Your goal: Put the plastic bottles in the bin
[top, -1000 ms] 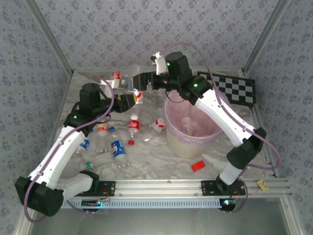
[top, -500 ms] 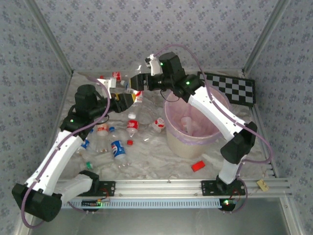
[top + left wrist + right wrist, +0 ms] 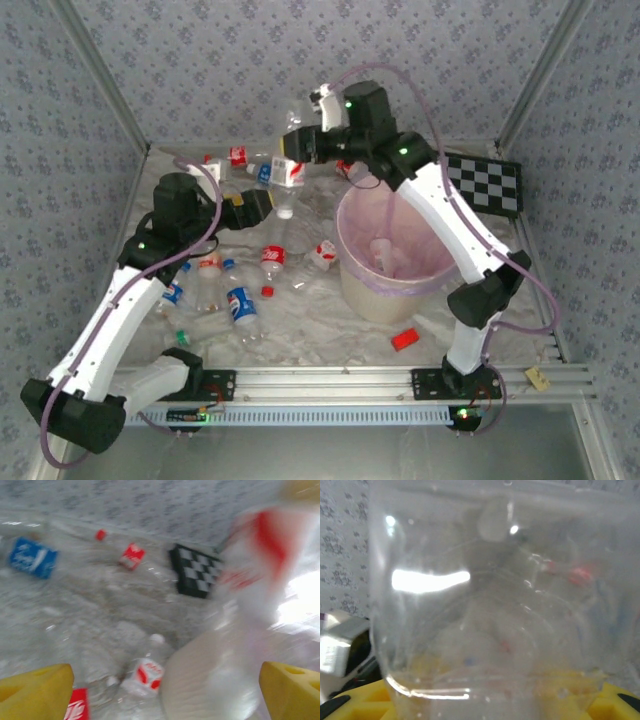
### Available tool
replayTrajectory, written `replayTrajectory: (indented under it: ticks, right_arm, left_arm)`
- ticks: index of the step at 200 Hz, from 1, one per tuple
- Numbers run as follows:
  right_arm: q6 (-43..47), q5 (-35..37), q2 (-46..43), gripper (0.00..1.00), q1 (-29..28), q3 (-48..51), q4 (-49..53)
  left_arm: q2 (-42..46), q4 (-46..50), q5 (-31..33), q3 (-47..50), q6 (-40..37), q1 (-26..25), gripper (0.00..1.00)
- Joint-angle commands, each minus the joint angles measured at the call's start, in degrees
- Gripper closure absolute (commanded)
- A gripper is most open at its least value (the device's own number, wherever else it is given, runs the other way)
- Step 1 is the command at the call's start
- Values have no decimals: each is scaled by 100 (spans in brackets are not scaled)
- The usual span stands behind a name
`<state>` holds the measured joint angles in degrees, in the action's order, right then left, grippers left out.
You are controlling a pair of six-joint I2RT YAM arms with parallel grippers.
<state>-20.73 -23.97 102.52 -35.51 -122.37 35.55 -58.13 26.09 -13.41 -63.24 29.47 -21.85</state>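
My right claw (image 3: 296,146) pinches a red-labelled bottle (image 3: 289,178) at the bin's (image 3: 372,298) ten o'clock. My left claw (image 3: 265,203) hangs spread at the bottle's eight o'clock.

Lab test cell: patterned wall panels (image 3: 250,70), checkerboard (image 3: 483,182), aluminium rail (image 3: 330,382).

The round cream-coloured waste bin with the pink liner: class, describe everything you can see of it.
The round cream-coloured waste bin stands upright on the table, right of centre, under the right arm. Its wall looks like smooth plastic; a translucent pink-purple bag lines it and folds over the rim. Inside lie pale clear bottles. A small red block sits apart near its front; a red-labelled bottle lies close by its left wall.
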Motion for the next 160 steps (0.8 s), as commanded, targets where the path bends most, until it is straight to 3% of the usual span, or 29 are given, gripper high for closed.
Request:
replayTrajectory:
  ticks: [1,53,94,160]
  right_arm:
    - [445,372,-555,51,157,-263,762]
    - [1022,1307,-1316,55,621,-336,2504]
    - [1395,2184,-1603,55,781,-352,3682]
    - [1780,3017,-1132,57,574,184,5270]
  left_arm:
    - [185,1247,1176,246,49,31,4]
    - [65,2379,2484,685,-85,82,4]
    - [-331,2369,2278,846,-222,228,6]
    - [-524,2201,2084,1127,-144,339,11]
